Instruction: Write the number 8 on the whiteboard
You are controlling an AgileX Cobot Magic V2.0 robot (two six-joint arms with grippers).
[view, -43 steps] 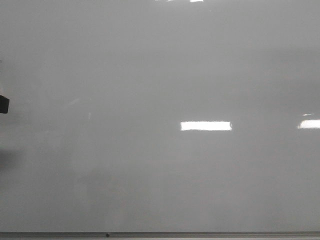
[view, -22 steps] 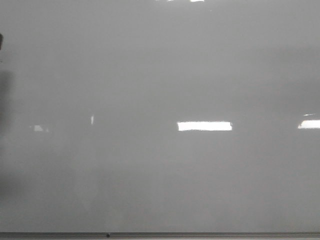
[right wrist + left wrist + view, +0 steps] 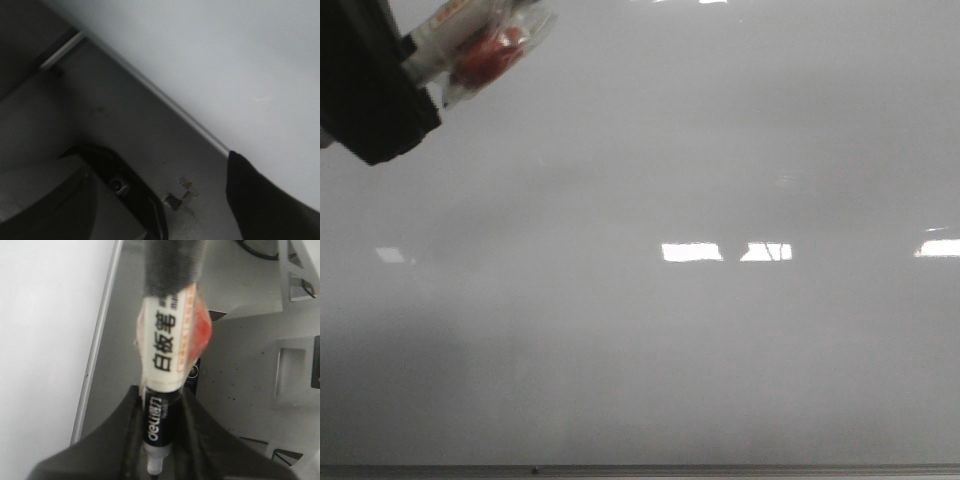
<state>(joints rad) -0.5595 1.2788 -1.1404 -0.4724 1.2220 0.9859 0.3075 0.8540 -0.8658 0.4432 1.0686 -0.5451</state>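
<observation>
The whiteboard point(image 3: 700, 330) fills the front view, pale grey and glossy with bright reflections. No number 8 shows on it. My left gripper point(image 3: 415, 55) comes in at the upper left, shut on a white-and-black marker point(image 3: 480, 40) with a red patch on its side. In the left wrist view the marker point(image 3: 167, 350) stands between the black fingers point(image 3: 115, 440), with the board point(image 3: 40, 340) beside it. The marker's far end is a dark blur. My right gripper point(image 3: 165, 200) is open with nothing in it, one finger point(image 3: 260, 200) lying over the board's edge.
A thin grey metal strip point(image 3: 640, 468) runs along the board's lower edge; the same kind of strip point(image 3: 165, 107) crosses the right wrist view. Grey plates with cut-outs point(image 3: 290, 375) lie beyond the marker. A black curved part with a screw hole point(image 3: 120, 186) sits below the right gripper.
My left gripper with the marker has come into the front view at the upper left; before, only a dark sliver showed at the left edge. The board's reflections have shifted.
</observation>
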